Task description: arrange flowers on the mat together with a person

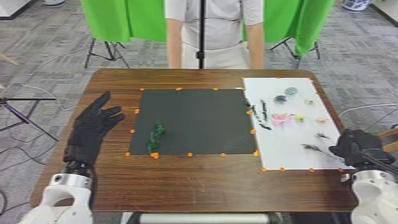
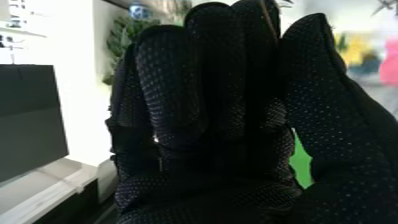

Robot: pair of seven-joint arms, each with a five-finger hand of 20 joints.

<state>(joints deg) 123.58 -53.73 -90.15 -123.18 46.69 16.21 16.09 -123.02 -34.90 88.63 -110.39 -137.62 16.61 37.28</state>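
The right hand (image 1: 360, 145) is placed beside the white sheet (image 1: 280, 152), its fingers closed on a thin dark twig, presumably so that the twig can be placed on the dark mat; the green sprig (image 1: 156, 136) is laid farther left, on the mat (image 1: 200, 115), probably as first decoration.

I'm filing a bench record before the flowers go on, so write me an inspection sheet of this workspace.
Surface: brown wooden table bearing a dark mat and a white mat.
Job's things: green sprig on the dark mat's left part; pink flower, bluish round bloom and dark twigs among the pieces on the white mat.
Clutter: nothing seen beyond orange markers along the mats' edges.
Hands: left hand open, left of the dark mat; right hand at the white mat's near right side, fingers closed.
Cables: pale cable on the floor, right.
Surroundings: green cloth, black stands, gray carpet.
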